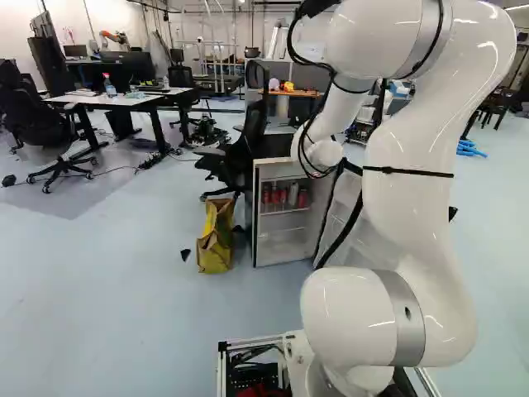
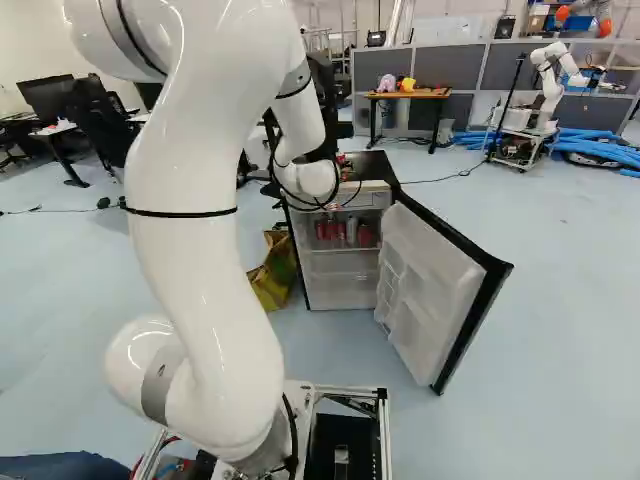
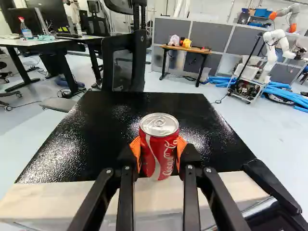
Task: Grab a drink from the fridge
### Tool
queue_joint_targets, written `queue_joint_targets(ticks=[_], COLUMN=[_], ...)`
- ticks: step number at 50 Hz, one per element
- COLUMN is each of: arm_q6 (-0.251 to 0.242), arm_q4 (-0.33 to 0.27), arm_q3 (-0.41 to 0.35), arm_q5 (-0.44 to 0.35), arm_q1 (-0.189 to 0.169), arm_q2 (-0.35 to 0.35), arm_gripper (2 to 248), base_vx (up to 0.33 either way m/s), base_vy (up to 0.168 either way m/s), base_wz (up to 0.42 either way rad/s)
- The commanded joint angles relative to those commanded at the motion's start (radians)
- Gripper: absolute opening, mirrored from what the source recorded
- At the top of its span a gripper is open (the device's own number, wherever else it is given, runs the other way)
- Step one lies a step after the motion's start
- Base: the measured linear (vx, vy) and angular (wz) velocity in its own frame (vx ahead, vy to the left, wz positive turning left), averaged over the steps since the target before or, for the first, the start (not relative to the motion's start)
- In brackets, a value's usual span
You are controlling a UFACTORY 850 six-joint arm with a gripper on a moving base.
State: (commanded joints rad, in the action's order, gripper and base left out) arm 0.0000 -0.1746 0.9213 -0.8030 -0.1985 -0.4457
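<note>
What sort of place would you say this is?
Probably a robotics lab or workshop: another robot arm stands on a wheeled cart, desks with monitors line one side, and an open fridge sits on the bare floor.

Gray partitions [image 2: 445, 65] stand behind a wood-topped table [image 2: 425, 94] as a black office chair [image 1: 35, 122] sits beside a white desk [image 1: 124, 101] on the pale blue floor [image 1: 99, 289].

This is a robotics lab: another robot, a white arm [image 2: 549, 80], stands on a wheeled cart [image 3: 246, 89] near blue tubing [image 2: 600, 150], with grey partition panels [image 3: 208, 34] behind, and desks [image 1: 111, 101] with monitors [image 3: 51, 23] and black office chairs [image 1: 37, 120] share the open floor.
</note>
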Motion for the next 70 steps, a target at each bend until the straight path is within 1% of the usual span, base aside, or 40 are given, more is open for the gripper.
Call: queue_joint_targets(ticks=[9, 31, 32, 37, 38, 42, 43, 47, 48, 53, 54, 70], arm_q6=[0.000, 0.000, 0.000, 0.000, 0.000, 0.000, 0.000, 0.000, 0.000, 0.000, 0.000, 0.000], arm_q4=[0.028, 0.028, 0.028, 0.028, 0.028, 0.028, 0.028, 0.028, 0.028, 0.028, 0.028, 0.028], arm_q3=[0.020, 0.020, 0.020, 0.020, 0.020, 0.020, 0.020, 0.020, 0.020, 0.016, 0.013, -0.065], arm_q5=[0.012, 0.012, 0.012, 0.012, 0.012, 0.012, 0.012, 0.012, 0.012, 0.012, 0.012, 0.012], arm_q1=[0.006, 0.007, 0.007, 0.007, 0.007, 0.007, 0.007, 0.007, 0.007, 0.007, 0.007, 0.007], arm_q2=[-0.016, -0.016, -0.016, -0.016, -0.016, -0.016, -0.016, -0.016, -0.016, -0.012, -0.010, 0.051], arm_gripper=[94, 97, 125, 125, 159, 159, 195, 195, 233, 233, 247, 247], base_vx=[0.000, 0.000, 0.000, 0.000, 0.000, 0.000, 0.000, 0.000, 0.000, 0.000, 0.000, 0.000], base_vy=[0.000, 0.000, 0.000, 0.000, 0.000, 0.000, 0.000, 0.000, 0.000, 0.000, 0.000, 0.000], base_wz=[0.000, 0.000, 0.000, 0.000, 0.000, 0.000, 0.000, 0.000, 0.000, 0.000, 0.000, 0.000])
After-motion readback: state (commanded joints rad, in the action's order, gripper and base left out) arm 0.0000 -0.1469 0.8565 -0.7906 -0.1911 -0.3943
